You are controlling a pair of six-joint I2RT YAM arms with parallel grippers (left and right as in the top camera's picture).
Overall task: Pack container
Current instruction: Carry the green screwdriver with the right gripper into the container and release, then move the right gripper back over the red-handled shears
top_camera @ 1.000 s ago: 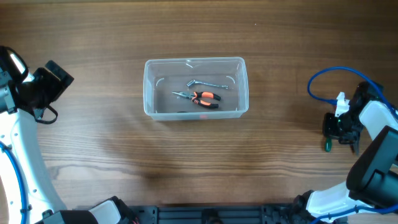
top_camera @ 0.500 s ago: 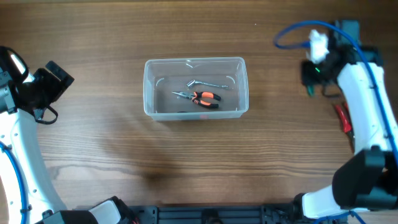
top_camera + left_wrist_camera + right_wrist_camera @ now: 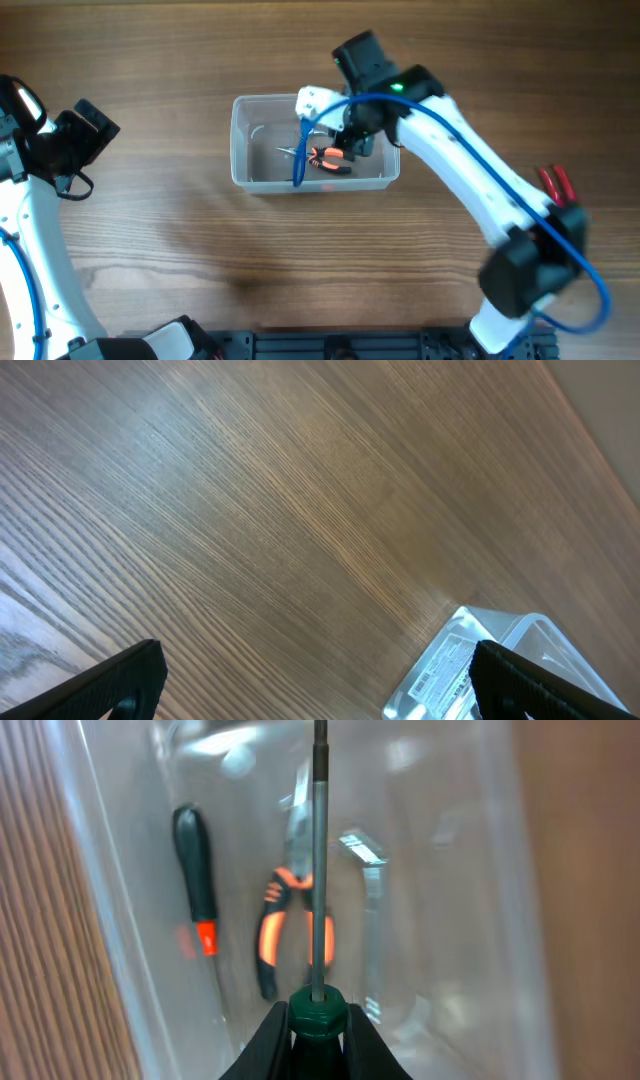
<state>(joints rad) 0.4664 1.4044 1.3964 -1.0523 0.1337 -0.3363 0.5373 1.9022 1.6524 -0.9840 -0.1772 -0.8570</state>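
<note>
Mid-table: container (image 3: 265, 98) long axis left-right | right end effector (image 3: 318, 1020) pinching screwdriver (image 3: 319, 870) | left end effector (image 3: 320, 685) spread

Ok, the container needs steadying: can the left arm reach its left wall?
Likely yes: only bare table separates the open left tool from the container, and the right arm is over its far end.

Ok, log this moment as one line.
right gripper: shut on green-handled screwdriver, over container | contents: pliers, wrench, dark screwdriver | left gripper: open, empty | red-handled tool: on table
</note>
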